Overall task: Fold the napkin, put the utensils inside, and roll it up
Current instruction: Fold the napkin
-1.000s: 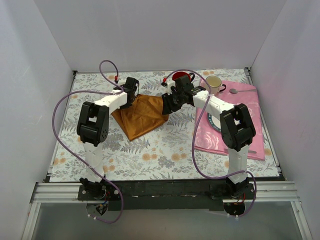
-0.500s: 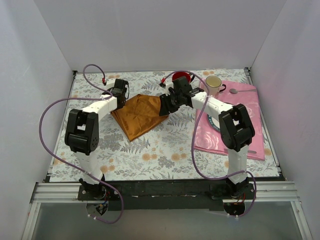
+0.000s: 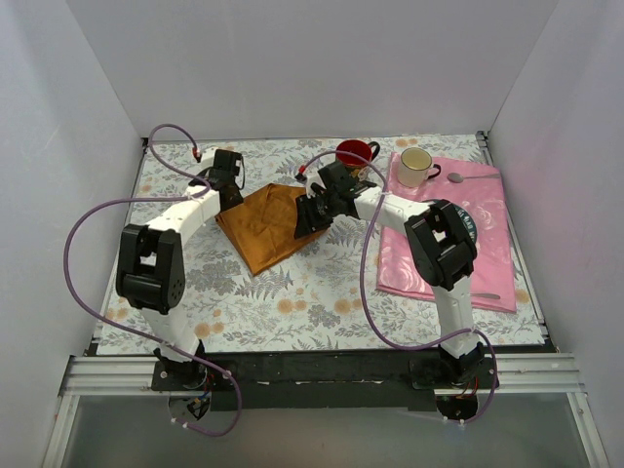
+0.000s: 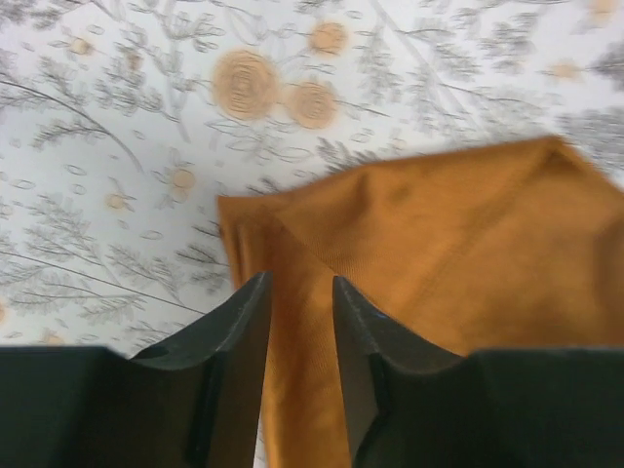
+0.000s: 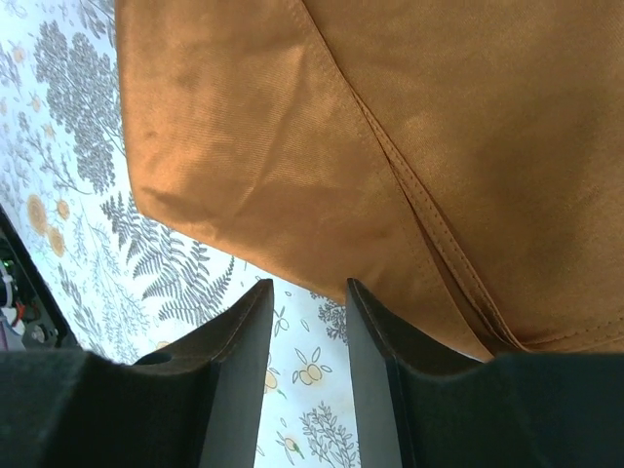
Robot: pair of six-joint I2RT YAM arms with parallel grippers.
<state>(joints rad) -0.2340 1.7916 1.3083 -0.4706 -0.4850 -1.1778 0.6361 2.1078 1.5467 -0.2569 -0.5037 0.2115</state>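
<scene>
We are hovering our left hand (image 4: 300,283) and right hand (image 5: 308,288), both parted and empty, with the napkin (image 3: 265,224) lying just ahead of each, seemingly readying a fold.

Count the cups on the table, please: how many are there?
2. A red cup stands at the table's far edge, near the middle; a white mug stands to its right, on the pink cloth's far corner. One more might be hidden.
</scene>
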